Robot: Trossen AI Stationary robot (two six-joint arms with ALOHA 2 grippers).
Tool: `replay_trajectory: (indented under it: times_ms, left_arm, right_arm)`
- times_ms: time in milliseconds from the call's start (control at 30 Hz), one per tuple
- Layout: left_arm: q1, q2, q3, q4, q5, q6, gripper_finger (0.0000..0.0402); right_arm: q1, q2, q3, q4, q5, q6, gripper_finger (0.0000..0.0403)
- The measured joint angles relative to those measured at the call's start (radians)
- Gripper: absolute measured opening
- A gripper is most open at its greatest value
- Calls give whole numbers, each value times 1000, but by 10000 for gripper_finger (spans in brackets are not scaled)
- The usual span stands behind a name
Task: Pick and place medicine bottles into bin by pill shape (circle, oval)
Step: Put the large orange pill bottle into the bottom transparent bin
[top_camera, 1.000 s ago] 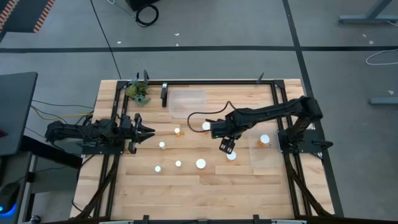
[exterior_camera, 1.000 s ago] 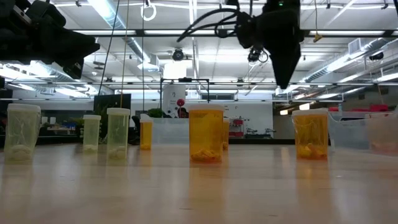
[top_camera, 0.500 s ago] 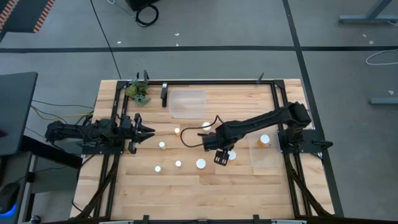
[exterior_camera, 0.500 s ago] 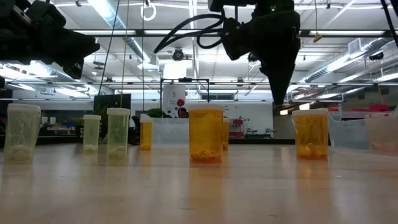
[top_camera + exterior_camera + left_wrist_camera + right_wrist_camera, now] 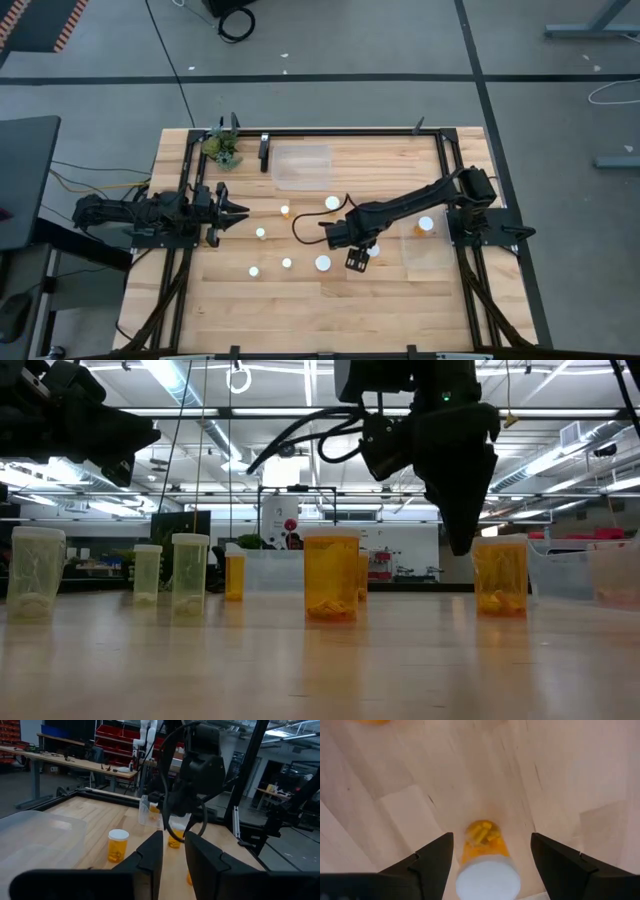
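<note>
Between the spread fingers of the right gripper (image 5: 487, 855) stands a medicine bottle (image 5: 486, 855) (white cap up, untouched) on the wooden table (image 5: 330, 310). Farther off, one bottle lies in the clear bin (image 5: 428, 244). The left gripper (image 5: 238, 211) waits at the left edge, fingers slightly apart.

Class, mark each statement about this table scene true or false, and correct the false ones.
1. The right gripper hangs above a small orange translucent pill bottle with a white cap, jaws open. True.
2. The right gripper is already clamped on that bottle. False: its fingers stand apart on either side, not touching it.
3. The left gripper is at the table's left edge, holding nothing. True.
4. One white-capped bottle sits in the clear plastic bin on the right. True.
5. The clear bin near the table's far edge holds three bottles. False: no bottles show in it.
</note>
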Motion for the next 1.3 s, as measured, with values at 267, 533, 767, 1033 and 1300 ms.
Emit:
replay_trajectory:
  times_ms: [267, 533, 767, 1033, 1300]
  left_arm:
    - [0, 0, 0, -2, 0, 1, 86]
    - [0, 0, 0, -2, 0, 1, 88]
    - [0, 0, 0, -1, 0, 0, 80]
    - [0, 0, 0, -2, 0, 0, 88]
    - [0, 0, 0, 1, 0, 1, 89]
  right_arm:
    - [0, 0, -70, 34, -22, 27, 273]
    - [0, -1, -138, 91, -57, 34, 270]
    - [0, -1, -154, 93, -71, 48, 237]
    - [0, -5, -154, 87, -90, 38, 201]
    - [0, -42, -144, 5, -115, 30, 204]
